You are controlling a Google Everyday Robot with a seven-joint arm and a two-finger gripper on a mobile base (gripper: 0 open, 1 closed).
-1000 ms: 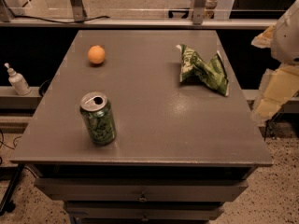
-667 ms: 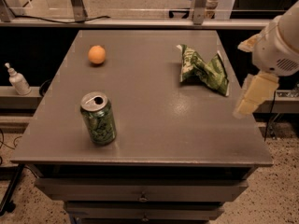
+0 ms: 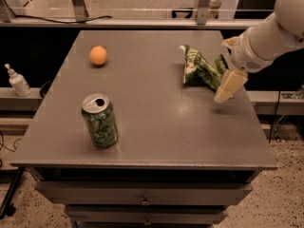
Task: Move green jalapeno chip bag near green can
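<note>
Hovers with jaws just right of the green jalapeno chip bag (image 3: 199, 70) on the bench (image 3: 161, 137); they are spread wide. Has the green can (image 3: 99, 122) upright well to their left

End effector (image 3: 229, 85) at right, angled downward

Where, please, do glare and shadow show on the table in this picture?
Camera view: a soft sheen lies on the table between the can and the chip bag; the can's metal top gleams; the gripper, over the table's right side beside the bag, throws a faint shadow beneath.
</note>
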